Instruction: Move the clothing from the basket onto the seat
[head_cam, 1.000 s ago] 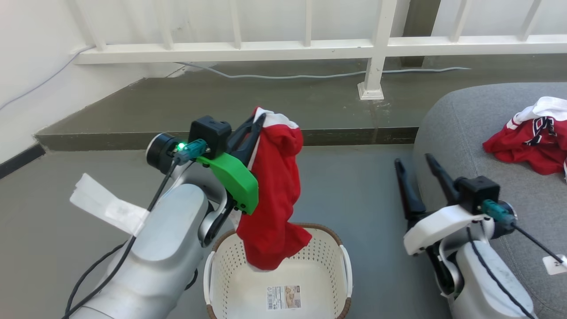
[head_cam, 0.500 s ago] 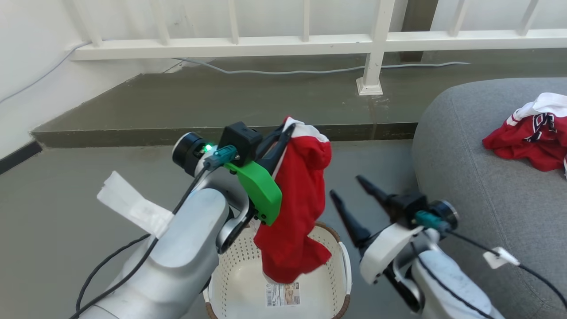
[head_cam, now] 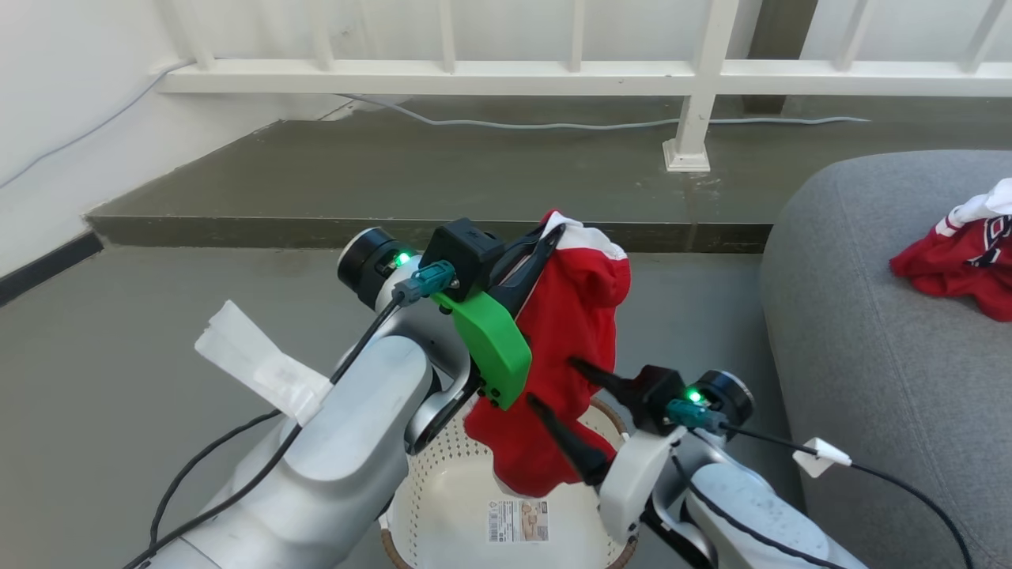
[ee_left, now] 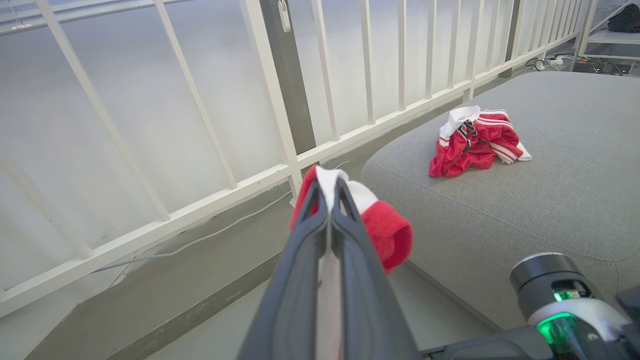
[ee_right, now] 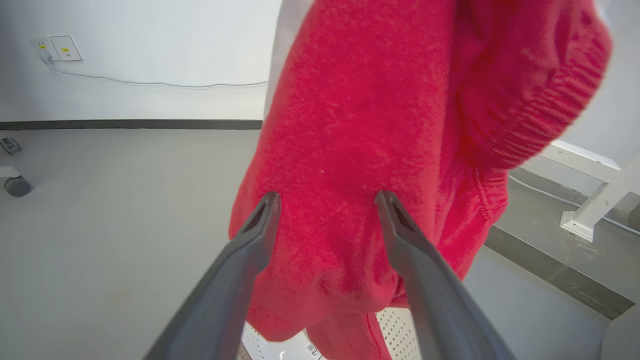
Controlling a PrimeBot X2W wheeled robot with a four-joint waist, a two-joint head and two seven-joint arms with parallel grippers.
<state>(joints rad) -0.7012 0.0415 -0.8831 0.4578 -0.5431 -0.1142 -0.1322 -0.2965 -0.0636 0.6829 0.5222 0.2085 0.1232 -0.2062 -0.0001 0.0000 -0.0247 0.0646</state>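
1. The left gripper [head_cam: 556, 231] is squeezed tight on the top edge of a red garment [head_cam: 581, 316]. Its two fingers are pressed together with a bit of white trim poking out between them.
2. The right gripper [head_cam: 552, 382] has its fingers wide apart and holds nothing. Its tips point at the middle of the hanging cloth. They look very close to it, but I cannot tell if they touch it.
3. The red garment hangs down from the left gripper, up in the air. Its bottom end dangles over the basket [head_cam: 443, 474]. It is thin and floppy, bunched and folded at the top, all red with white at the edge.
4. The basket sits on the floor [head_cam: 158, 316] below both arms. The part of the inside that I can see is bare, with a sticker on the bottom.
5. The seat [head_cam: 870, 356] is off to the robot's right, well apart from the basket. A red pile [head_cam: 957, 261] with white stripes lies on it already.
6. I think the step now is carrying this piece from the basket to the seat. It is lifted but not yet over the seat.
7. Next, I think the right gripper could pinch the middle of the cloth to help. Then the arms need to swing right, over the grey cushion, and let go. The loose bottom end could catch on the basket rim.
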